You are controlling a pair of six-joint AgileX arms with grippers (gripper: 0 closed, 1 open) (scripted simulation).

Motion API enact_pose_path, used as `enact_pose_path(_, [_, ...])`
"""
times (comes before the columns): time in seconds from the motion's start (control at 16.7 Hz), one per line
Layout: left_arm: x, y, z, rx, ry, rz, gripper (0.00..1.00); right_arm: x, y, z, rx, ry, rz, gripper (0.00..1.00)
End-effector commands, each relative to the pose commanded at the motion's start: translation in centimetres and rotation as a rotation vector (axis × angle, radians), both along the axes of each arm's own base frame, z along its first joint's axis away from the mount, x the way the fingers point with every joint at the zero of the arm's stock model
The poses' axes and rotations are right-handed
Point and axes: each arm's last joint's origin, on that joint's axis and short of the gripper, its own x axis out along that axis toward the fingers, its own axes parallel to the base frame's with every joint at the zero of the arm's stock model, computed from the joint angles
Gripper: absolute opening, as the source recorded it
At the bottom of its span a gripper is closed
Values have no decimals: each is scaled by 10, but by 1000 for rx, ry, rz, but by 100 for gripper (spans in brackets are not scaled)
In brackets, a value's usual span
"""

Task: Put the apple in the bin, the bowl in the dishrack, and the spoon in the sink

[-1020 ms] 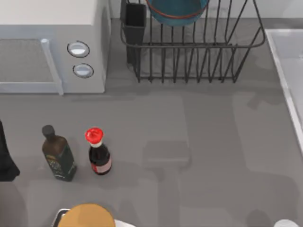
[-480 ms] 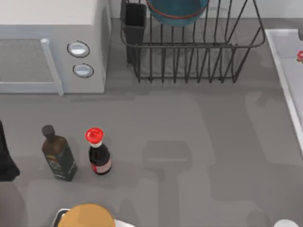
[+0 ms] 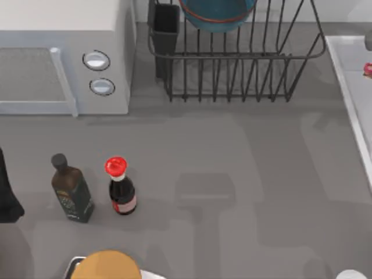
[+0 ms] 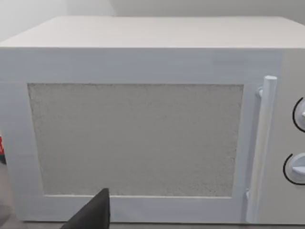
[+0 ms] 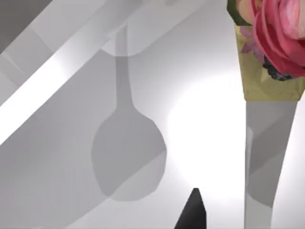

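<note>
On the grey surface (image 3: 232,151), seen from above, the left arm (image 3: 7,192) sits parked at nine o'clock; its claw's state I cannot tell. The white-grey microwave (image 3: 64,52) stands at ten o'clock, with an olive-oil bottle (image 3: 71,189) and a red-capped sauce bottle (image 3: 121,187) side by side at about seven. At twelve o'clock the blue-teal bowl (image 3: 218,14) rests in the black wire dishrack (image 3: 238,64). At two o'clock lies the pale sink (image 3: 351,75). The right wrist view looks into the basin, where the spoon's handle (image 5: 259,157) stands beside its shadow; whether the right claw is clenched or released I cannot tell.
</note>
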Motion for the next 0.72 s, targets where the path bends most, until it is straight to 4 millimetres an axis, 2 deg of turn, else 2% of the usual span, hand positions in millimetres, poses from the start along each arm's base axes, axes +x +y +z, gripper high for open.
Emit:
enact_pose_path(0.42, [0,0,0,0,0,0,100,0,0,0,0,0,0,98])
enact_pose_path(0.72, [0,0,0,0,0,0,100,0,0,0,0,0,0,100])
